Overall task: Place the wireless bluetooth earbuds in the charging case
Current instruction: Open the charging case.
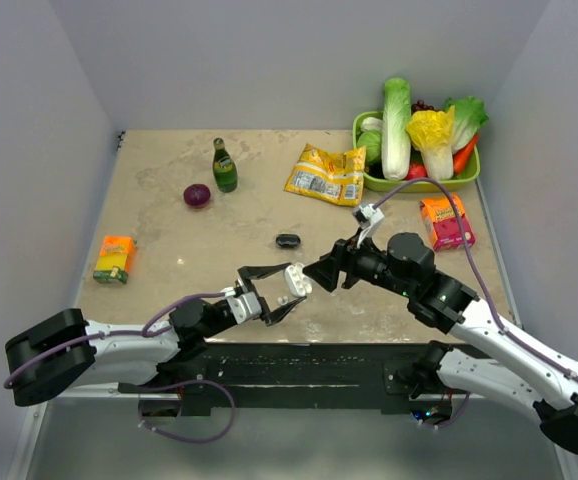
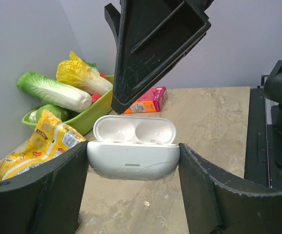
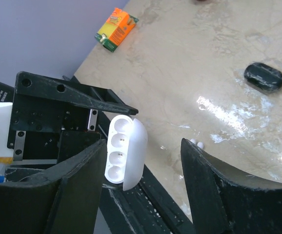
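My left gripper is shut on the charging case, a white oval case with its lid open, and holds it above the table's near edge. In the left wrist view the case is clamped between both fingers, and both lid hollows are empty. My right gripper is open right next to the case, and one of its fingers hangs just above the lid. In the right wrist view the case shows empty wells. The two earbuds lie together on the table below my left gripper.
A green tray of vegetables stands at the back right, with a yellow snack bag beside it. A pink box, a small black object, a green bottle, a purple onion and an orange box are on the table.
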You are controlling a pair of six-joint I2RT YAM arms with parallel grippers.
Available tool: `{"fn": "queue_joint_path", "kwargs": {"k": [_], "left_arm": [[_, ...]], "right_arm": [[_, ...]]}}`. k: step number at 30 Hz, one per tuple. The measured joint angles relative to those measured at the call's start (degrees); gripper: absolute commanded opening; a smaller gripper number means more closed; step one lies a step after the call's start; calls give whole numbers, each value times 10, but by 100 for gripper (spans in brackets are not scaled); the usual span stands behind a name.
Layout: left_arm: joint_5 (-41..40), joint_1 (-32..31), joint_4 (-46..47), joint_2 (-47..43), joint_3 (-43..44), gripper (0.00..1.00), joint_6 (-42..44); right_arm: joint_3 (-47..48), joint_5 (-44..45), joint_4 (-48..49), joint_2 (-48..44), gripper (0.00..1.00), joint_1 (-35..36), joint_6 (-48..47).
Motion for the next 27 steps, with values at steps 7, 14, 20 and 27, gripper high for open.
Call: {"fn": "queue_joint_path", "kwargs": {"k": [7,14,20,27], "left_arm": [[0,0,0,2,0,0,0],[-1,0,0,3,0,0,0],[-3,0,0,3,0,0,0],[-7,0,0,9,0,0,0]], "right_arm": [[-9,-26,27,36,53,0,13],[-10,-34,33,43,46,0,14],[-12,-40,35,49,44,0,14],[-13,-42,36,58,33,0,13]]}}
